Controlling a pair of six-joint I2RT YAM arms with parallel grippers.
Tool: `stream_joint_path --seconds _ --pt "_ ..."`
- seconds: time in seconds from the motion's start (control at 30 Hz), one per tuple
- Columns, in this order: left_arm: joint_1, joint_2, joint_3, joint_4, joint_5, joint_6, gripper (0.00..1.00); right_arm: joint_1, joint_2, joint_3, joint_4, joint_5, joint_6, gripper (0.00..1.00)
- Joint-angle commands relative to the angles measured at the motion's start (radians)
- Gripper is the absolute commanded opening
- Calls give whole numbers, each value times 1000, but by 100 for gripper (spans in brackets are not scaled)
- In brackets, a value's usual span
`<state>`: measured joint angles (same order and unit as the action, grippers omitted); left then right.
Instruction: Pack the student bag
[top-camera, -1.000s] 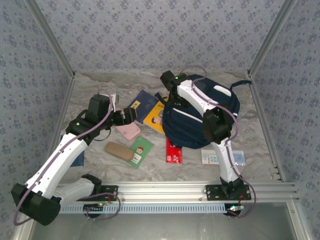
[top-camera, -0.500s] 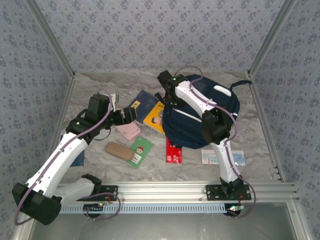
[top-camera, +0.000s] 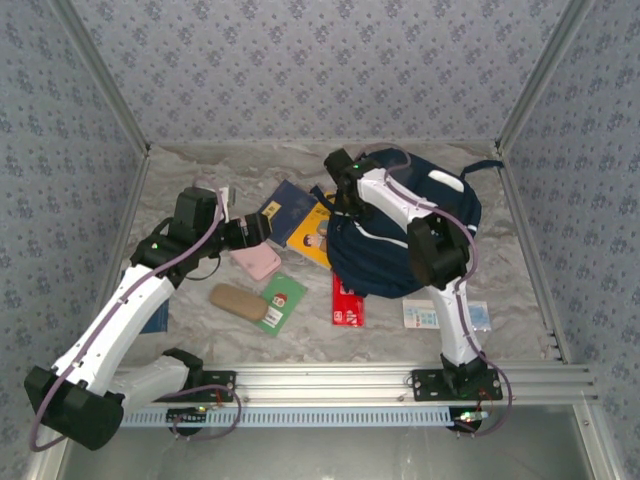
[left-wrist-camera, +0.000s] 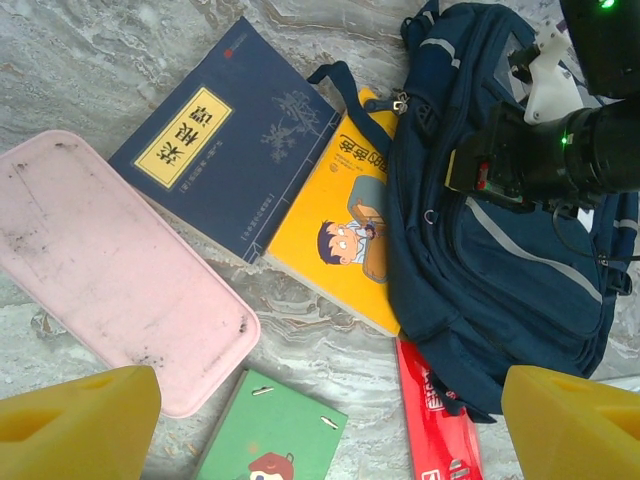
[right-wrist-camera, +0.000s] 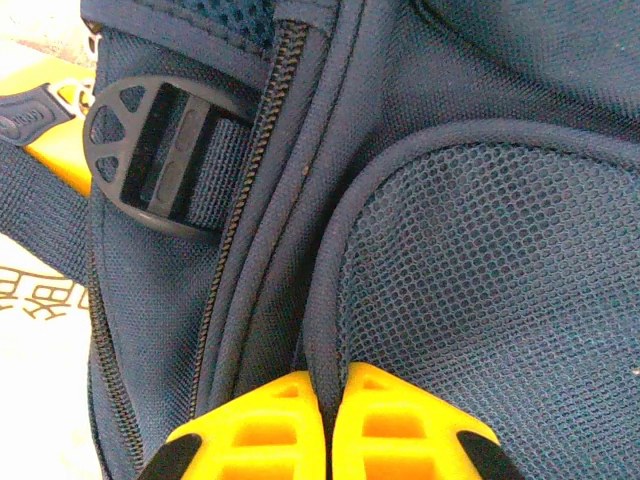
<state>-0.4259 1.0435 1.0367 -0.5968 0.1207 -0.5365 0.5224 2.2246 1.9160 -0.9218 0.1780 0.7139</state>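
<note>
Student bag (top-camera: 420, 240): navy, lies on desk (top-camera: 190, 170) right of centre, towards back; left edge overlaps yellow book (left-wrist-camera: 345, 250).
Desk: grey marble-look top; also navy book (left-wrist-camera: 230, 150), pink case (left-wrist-camera: 120, 270), green booklet (left-wrist-camera: 275, 440), red packet (left-wrist-camera: 435, 420), tan pouch (top-camera: 235, 299).
Room: blue floral wallpaper (top-camera: 300, 70) on 3 sides; aluminium rail (top-camera: 330, 380) at near edge.
L arm (top-camera: 130, 300): reaches fwd, elbow bent; L end effector (left-wrist-camera: 320, 430) released, fingers wide, above pink case & green booklet.
R arm (top-camera: 450, 300): folded over bag, wrist angled down at its left side; R end effector (right-wrist-camera: 332, 385) clenched, tips meeting at seam beside mesh pocket (right-wrist-camera: 480, 280), near zip (right-wrist-camera: 250, 200) & buckle (right-wrist-camera: 150, 155).
</note>
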Motion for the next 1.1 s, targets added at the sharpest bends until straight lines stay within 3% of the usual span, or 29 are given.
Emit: stream_joint_path --seconds 0.0,0.23,0.47,0.67,0.8,0.93,1.07 --pt "7 3 -7 19 20 -7 89 -41 -10 -49 38 -72 -76 0" --pt "12 -2 -7 19 19 -9 88 -68 -162 -67 159 -252 -418 0" --pt "17 -3 -5 20 22 -12 88 -31 -272 -17 141 -311 -774 0" --pt "19 -4 -7 23 28 -14 88 3 -409 -186 213 -369 -1025 0" --pt "17 2 -12 29 35 -15 88 -13 -447 -233 217 -412 -1045 0" --pt "9 31 -28 56 75 -10 87 -45 -452 -232 213 -477 -941 0" --pt "-43 77 -50 115 118 44 74 -75 -449 -228 221 -536 -832 0"
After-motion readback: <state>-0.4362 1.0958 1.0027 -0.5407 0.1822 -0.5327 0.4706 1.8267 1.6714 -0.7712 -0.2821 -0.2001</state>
